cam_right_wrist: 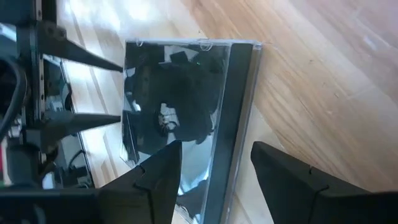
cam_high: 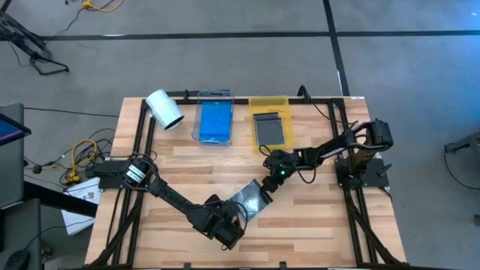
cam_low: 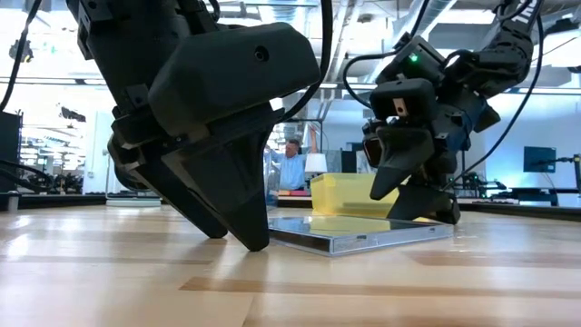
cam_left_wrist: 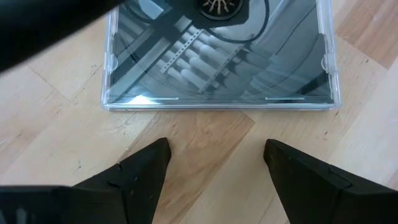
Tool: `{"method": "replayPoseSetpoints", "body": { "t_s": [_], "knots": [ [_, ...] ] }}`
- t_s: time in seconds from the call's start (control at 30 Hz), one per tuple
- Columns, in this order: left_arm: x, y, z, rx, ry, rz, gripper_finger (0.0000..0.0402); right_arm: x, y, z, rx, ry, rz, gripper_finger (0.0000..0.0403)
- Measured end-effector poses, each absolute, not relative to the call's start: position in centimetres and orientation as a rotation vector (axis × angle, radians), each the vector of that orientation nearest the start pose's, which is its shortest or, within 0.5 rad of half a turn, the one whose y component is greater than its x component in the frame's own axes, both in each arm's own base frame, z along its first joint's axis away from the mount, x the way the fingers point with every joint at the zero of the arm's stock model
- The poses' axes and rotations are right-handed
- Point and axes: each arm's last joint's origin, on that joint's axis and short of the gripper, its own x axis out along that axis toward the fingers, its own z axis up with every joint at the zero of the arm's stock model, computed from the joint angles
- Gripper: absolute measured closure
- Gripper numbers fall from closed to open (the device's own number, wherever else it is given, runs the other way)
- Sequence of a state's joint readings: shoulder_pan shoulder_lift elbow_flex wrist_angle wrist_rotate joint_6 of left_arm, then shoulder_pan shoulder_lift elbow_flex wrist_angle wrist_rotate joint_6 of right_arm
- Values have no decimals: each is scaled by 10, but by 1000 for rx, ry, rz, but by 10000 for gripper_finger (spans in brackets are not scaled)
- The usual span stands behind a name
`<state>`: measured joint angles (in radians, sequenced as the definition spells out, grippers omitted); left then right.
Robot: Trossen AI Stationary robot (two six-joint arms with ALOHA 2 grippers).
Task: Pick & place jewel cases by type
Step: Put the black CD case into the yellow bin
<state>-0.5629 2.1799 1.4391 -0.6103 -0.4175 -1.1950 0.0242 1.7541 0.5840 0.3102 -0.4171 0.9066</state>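
A clear jewel case (cam_high: 251, 201) lies flat on the wooden table, also seen in the low view (cam_low: 363, 232). My left gripper (cam_high: 237, 217) is open. Its fingertips (cam_left_wrist: 214, 155) stand just short of the case's near edge (cam_left_wrist: 217, 106), with a strip of bare wood between. My right gripper (cam_high: 268, 184) is open at the case's far side. Its fingers (cam_right_wrist: 214, 158) straddle the dark spine edge (cam_right_wrist: 233, 112), pointing down. Blue cases (cam_high: 215, 120) lie in a clear tray, and a dark grey case (cam_high: 271, 129) lies in a yellow tray. My right gripper (cam_low: 413, 195) stands open over the case's spine edge, one finger above the lid and one above the wood beside it. I cannot tell whether a fingertip touches the case.
A white roll (cam_high: 165, 109) lies at the table's far left. The clear tray (cam_high: 196, 127) and the yellow tray (cam_high: 268, 102) sit side by side at the far edge. Bare wood lies at the near left and near right. A person (cam_low: 292, 165) shows in the room behind.
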Motion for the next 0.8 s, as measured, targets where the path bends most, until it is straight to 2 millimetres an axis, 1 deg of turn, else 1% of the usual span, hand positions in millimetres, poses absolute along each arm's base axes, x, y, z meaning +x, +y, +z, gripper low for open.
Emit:
{"method": "replayPoseSetpoints", "body": {
  "t_s": [0.1,0.3,0.5,0.8],
  "knots": [
    [356,-210,107,-416,1042,564,136,282,21,90,1030,1001,-17,211],
    [356,-210,107,-413,1039,563,136,286,27,89,1019,1015,-12,211],
    [355,-210,107,-410,1041,563,136,286,23,88,1023,1007,-20,215],
    [354,-212,107,-399,1033,564,136,286,23,85,1044,1044,-25,218]
  ]
}}
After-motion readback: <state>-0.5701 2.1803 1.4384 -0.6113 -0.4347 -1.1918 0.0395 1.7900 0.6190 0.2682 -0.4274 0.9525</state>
